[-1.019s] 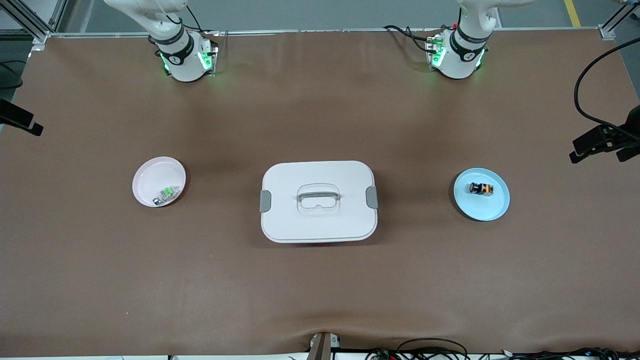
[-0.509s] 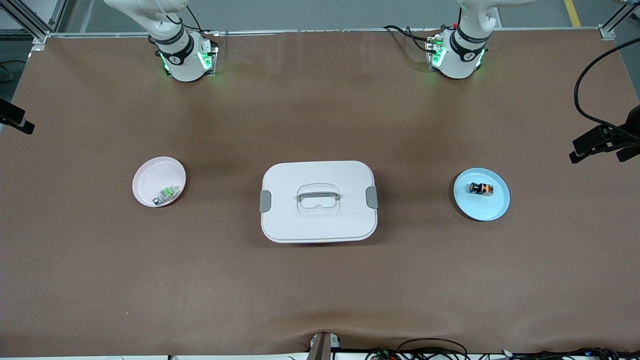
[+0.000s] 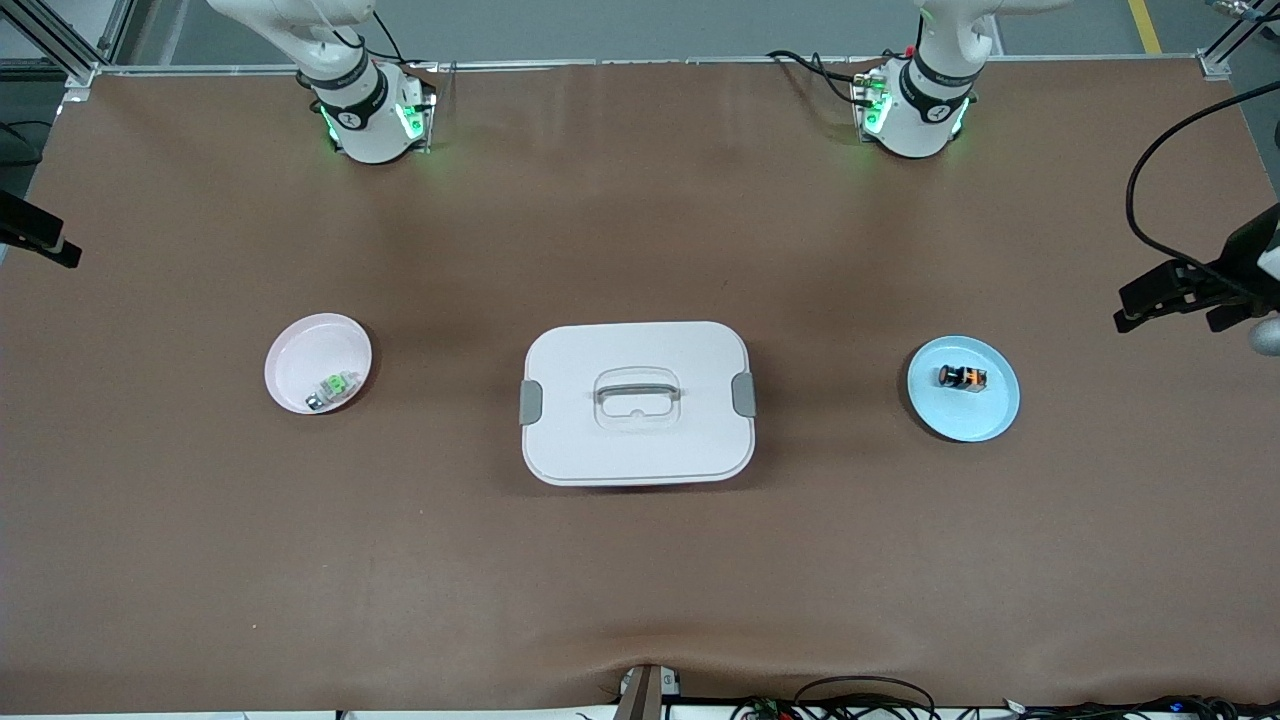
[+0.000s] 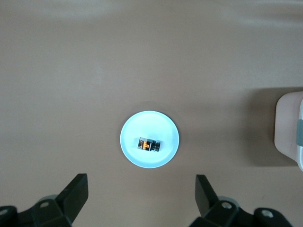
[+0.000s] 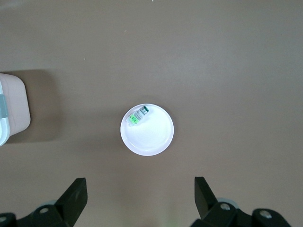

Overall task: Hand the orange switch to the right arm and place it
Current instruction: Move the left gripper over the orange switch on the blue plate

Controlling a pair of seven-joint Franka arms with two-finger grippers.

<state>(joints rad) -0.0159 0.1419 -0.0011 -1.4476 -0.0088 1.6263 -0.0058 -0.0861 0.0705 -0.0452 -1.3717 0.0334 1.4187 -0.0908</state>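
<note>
orange switch [image 3: 962, 377] lies on blue plate [image 3: 990, 415], toward left arm's end of table from white lidded box [image 3: 636, 403]. left gripper [image 4: 142, 201] hangs high over that plate, jaws wide apart, empty. right gripper [image 5: 140, 201] high over pink bowl [image 3: 310, 352] w/ green switch [image 3: 333, 387], toward right arm's end from box, jaws wide apart, empty.

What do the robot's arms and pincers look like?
Both arms are white with black bands, on bases glowing green. Black cables trail from the left arm; the right arm looks the same. The left pincer and the right pincer each have two black fingers.
</note>
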